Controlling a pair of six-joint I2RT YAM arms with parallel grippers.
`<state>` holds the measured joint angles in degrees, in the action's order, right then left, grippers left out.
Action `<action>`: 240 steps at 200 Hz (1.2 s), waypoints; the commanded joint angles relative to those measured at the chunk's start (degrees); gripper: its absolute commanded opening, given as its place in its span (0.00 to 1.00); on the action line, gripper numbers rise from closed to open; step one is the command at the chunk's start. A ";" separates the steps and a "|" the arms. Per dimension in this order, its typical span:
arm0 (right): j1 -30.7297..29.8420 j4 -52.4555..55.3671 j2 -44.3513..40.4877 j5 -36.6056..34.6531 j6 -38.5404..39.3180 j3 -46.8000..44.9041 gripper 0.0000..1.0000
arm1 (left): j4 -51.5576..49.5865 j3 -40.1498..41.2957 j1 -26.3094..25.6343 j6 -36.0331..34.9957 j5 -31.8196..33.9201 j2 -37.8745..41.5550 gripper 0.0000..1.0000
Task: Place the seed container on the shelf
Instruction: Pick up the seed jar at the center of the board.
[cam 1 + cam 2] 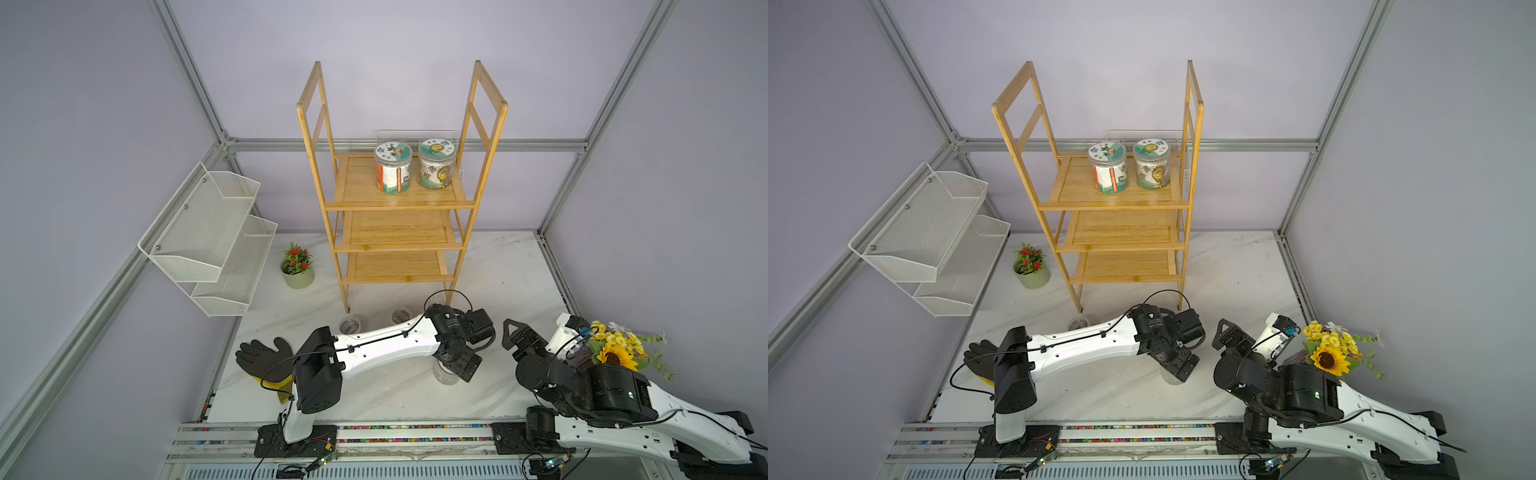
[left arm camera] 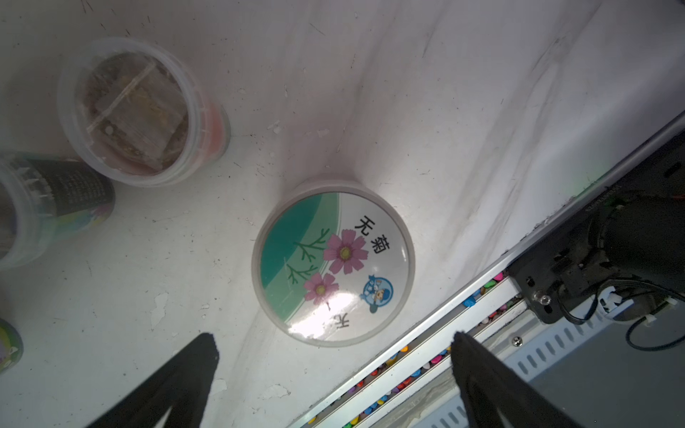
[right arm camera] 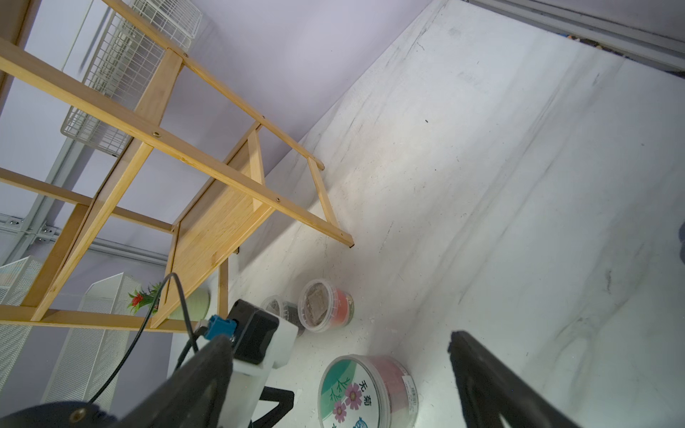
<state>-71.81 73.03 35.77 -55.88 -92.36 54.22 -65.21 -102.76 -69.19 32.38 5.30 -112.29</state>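
A white table with grey marble veins (image 1: pixel 498 270) carries everything. At its back stands the tall light-brown bamboo shelf with three tiers (image 1: pixel 399 205). Beside the shelf, a white wire-mesh basket with two tiers (image 1: pixel 208 232) hangs on the side wall.

The white and black left arm (image 1: pixel 386 345) reaches across the front part of the table. The right arm (image 1: pixel 602 390) is folded near the table's front corner.

The left gripper (image 2: pixel 333 339) hangs over the seed container (image 2: pixel 333 266), a clear round jar whose lid shows pink flowers on green and white. Its fingers (image 2: pixel 200 355) are spread fully apart and hold nothing; in the left wrist view they do not touch the lid. This jar stands upright on the table in front of the shelf, near the front rail, not on any tier.

The right gripper (image 3: pixel 337 341) is also wide open and empty, raised above the table just beside the left wrist.

A bunch of yellow artificial flowers with one sunflower (image 1: pixel 619 349) stands behind the right arm. A black rubber glove (image 1: pixel 264 357) lies near the left arm's base.

Two clear printed jars (image 1: pixel 393 167) stand side by side on the top tier. A pale green pot with red flowers (image 1: pixel 297 272) sits beside the shelf. Two small clear tubs (image 2: pixel 137 111) stand close to the shelf's front legs.
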 commanded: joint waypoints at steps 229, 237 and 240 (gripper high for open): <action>-0.35 3.67 -2.09 0.33 -2.39 -0.77 0.94 | -5.15 -8.25 0.79 -4.08 0.32 -9.28 1.00; -0.35 3.67 -2.16 0.33 -2.54 -0.89 0.95 | -5.23 -8.22 0.90 -4.16 0.17 -9.31 0.99; -0.35 3.69 -2.20 0.33 -2.56 -0.87 0.95 | -5.21 -8.24 0.90 -4.17 0.15 -9.35 0.99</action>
<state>-71.81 74.72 34.22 -55.55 -93.97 54.08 -69.45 -108.97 -68.88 29.36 4.75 -121.75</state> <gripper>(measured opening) 0.946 0.995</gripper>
